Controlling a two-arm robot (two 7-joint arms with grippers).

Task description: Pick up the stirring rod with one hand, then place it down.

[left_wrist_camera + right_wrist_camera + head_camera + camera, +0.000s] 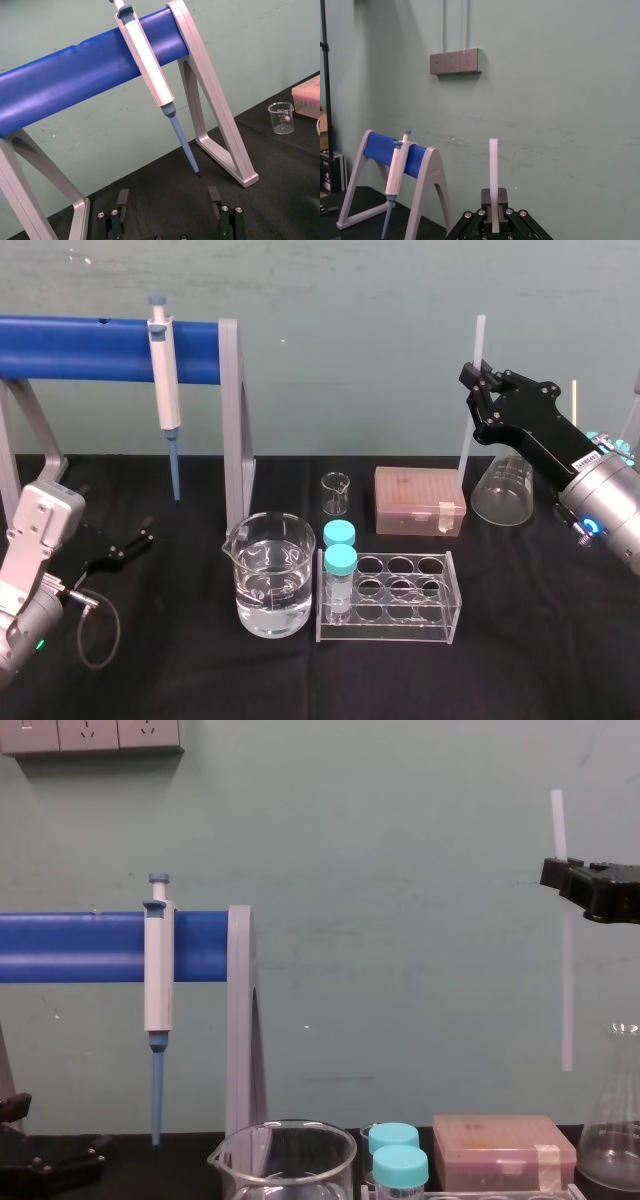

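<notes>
Your right tool (478, 380) pinches the stirring rod (467, 440) upright, well above the counter (540, 640), near the flask (500, 495). Your left tool (168, 202) rests spread beside the pipette stand (75, 80). The right arm's label (583, 453) is unreadable.

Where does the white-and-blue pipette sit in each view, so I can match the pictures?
Head: pipette upper left, hanging from the blue bar.
Chest: pipette left of centre, hanging upright.
Left wrist: pipette slanting across the bar, beyond the open left gripper.
Right wrist: pipette on the bar, far beyond the right gripper clamping the stirring rod.
Shared landmark: the blue bar.
</notes>
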